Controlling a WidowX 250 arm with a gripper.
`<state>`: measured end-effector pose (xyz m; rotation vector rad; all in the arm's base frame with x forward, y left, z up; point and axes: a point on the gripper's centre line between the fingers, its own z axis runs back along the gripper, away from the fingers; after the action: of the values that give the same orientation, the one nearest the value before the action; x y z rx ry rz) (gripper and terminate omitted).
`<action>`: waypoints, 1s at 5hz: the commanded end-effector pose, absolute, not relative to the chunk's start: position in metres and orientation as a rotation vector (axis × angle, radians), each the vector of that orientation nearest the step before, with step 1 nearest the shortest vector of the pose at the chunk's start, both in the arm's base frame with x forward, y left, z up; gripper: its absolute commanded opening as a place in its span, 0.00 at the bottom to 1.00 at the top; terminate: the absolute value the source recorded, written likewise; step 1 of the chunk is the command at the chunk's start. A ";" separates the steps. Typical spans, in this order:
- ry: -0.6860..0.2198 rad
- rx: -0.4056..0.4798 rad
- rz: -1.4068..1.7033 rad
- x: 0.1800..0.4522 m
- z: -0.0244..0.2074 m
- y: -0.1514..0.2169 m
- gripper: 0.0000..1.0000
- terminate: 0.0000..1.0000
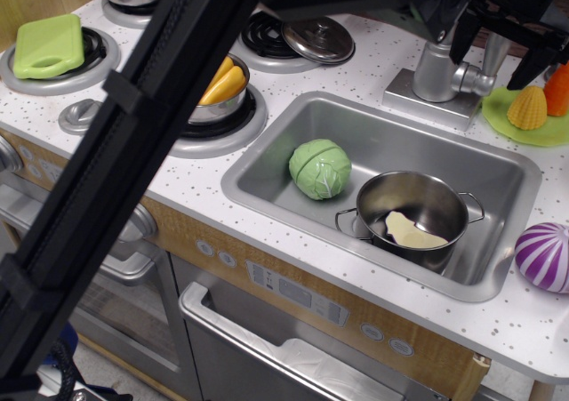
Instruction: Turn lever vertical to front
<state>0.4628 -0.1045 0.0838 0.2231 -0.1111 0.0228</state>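
The lever (495,56) is a slim silver-grey bar. It rises upright from a rounded knuckle (477,81) on the right side of the thick faucet column (436,70), which stands on its square plate (425,97) behind the sink. My gripper (498,52) comes down from the top right. Its black fingers (463,38) stand one on each side of the lever, spread wider than the bar. The lever's top end is hidden behind the gripper body.
The sink (267,165) holds a green cabbage (320,168) and a steel pot (413,207). A green plate (551,132) with yellow and orange toy food lies right of the faucet, and a purple striped vegetable (544,256) in front of it. My black arm (133,152) crosses the stove.
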 end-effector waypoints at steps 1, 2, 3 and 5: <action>-0.111 0.223 0.023 0.463 0.084 -0.105 1.00 0.00; -0.187 0.242 0.022 0.466 0.088 -0.101 1.00 0.00; -0.248 0.273 0.012 0.474 0.096 -0.100 1.00 0.00; -0.350 0.328 0.030 0.489 0.116 -0.103 1.00 0.00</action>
<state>0.4876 -0.1038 0.0809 0.3468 -0.2723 0.0102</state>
